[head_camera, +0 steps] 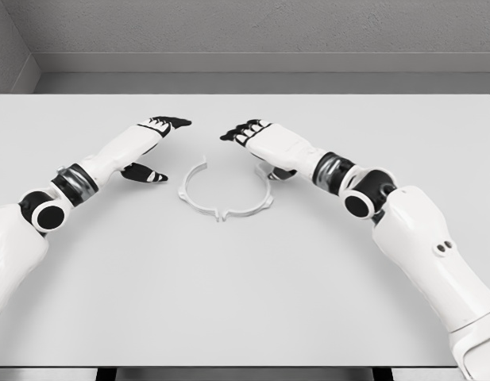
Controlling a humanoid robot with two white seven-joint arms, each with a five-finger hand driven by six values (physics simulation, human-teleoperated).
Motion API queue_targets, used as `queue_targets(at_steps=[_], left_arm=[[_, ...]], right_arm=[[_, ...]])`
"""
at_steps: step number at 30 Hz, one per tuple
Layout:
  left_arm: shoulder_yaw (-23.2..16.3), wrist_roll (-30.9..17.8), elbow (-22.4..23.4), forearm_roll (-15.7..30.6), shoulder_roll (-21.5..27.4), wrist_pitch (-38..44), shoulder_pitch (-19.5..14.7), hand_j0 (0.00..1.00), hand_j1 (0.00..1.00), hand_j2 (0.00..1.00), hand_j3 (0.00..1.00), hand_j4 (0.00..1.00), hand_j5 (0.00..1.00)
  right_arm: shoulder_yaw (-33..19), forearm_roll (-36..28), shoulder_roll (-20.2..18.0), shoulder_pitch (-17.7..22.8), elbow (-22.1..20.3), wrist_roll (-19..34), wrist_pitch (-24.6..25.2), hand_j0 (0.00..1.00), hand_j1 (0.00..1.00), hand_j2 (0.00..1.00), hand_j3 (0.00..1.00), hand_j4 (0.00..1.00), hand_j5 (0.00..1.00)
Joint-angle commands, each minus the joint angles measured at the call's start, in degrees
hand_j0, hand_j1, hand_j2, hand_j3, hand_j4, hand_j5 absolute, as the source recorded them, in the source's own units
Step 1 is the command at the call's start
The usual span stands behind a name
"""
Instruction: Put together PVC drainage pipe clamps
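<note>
Right hand [256, 139] fingers relaxed, holding nothing | left hand [153, 135] likewise spread, empty | white clamp ring [226, 193] flat on table [245, 302] between both hands, just below fingertips, right thumb touching it | step: approach | next: draw right hand away, leaving ring halves.

A big, flat, white surface [245, 302] fills most of the view. Behind it is a grey wall [260, 24] with a rough look. A pale strip runs along the bottom of the wall. Another grey wall [5, 48] stands on the left. The light is soft and even
</note>
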Motion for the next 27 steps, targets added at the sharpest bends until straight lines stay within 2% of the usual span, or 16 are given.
queue_targets(at_steps=[1,6,8,9,11,14,16,18,20,23,27], left_arm=[[-0.17,0.03,-0.02,0.36,0.04,0.01,0.0,1.0,1.0,1.0,1.0,1.0,1.0],[-0.35,0.03,-0.02,0.27,0.04,0.01,-0.35,1.0,1.0,1.0,1.0,1.0,1.0],[-0.43,0.03,-0.1,0.1,-0.05,0.01,-0.35,1.0,1.0,1.0,1.0,1.0,1.0],[-0.43,0.03,-0.1,0.01,-0.22,0.01,-0.35,1.0,1.0,1.0,1.0,1.0,1.0],[-0.52,0.03,-0.19,0.01,-0.31,0.01,-0.26,1.0,1.0,1.0,1.0,1.0,1.0],[-0.52,0.03,-1.42,0.01,-0.4,0.01,0.35,1.0,1.0,1.0,1.0,1.0,1.0],[-0.52,0.03,-1.86,0.1,-0.31,0.01,0.44,1.0,1.0,1.0,1.0,1.0,1.0],[-0.87,0.03,-3.09,0.1,-0.14,0.01,0.53,1.0,1.0,1.0,1.0,1.0,1.0],[-1.23,0.03,-3.09,0.19,-0.14,0.01,0.44,1.0,1.0,1.0,1.0,1.0,1.0],[-1.31,0.03,-3.18,0.1,-0.49,0.01,0.44,1.0,1.0,1.0,1.0,1.0,1.0],[-1.66,0.03,-3.79,0.1,-0.49,0.01,0.53,1.0,1.0,1.0,1.0,1.0,1.0]], right_arm=[[0.06,-0.18,0.7,-0.09,0.08,-0.03,0.08,1.0,1.0,1.0,1.0,1.0,1.0],[-1.0,-0.35,0.79,-0.97,0.08,-0.11,1.31,1.0,1.0,1.0,1.0,1.0,1.0],[-8.46,-0.62,-0.09,-0.79,-0.62,-0.03,1.84,1.0,1.0,1.0,1.0,1.0,1.0],[-9.96,-1.23,-2.02,-0.62,-1.06,-0.03,1.67,1.0,1.0,1.0,1.0,1.0,1.0],[-12.42,-2.02,-5.88,1.22,-7.03,-0.03,1.23,1.0,1.0,1.0,1.0,1.0,1.0],[-20.15,-11.95,-16.87,9.31,-20.04,0.06,-1.06,1.0,1.0,1.0,1.0,1.0,1.0],[-27.27,-16.17,-20.91,14.67,-24.35,0.06,-5.01,1.0,1.0,1.0,1.0,1.0,1.0],[-30.35,-19.16,-22.94,17.4,-24.79,0.06,-9.32,1.0,1.0,1.0,1.0,1.0,1.0],[-30.79,-21.09,-24.7,21.09,-24.7,0.06,-14.79,1.0,1.0,1.0,1.0,1.0,1.0],[-33.34,-20.92,-24.79,24.78,-24.44,0.06,-14.79,1.0,1.0,1.0,1.0,1.0,1.0],[-34.13,-20.92,-24.44,26.1,-24.09,0.15,-14.79,1.0,1.0,1.0,1.0,1.0,1.0]])
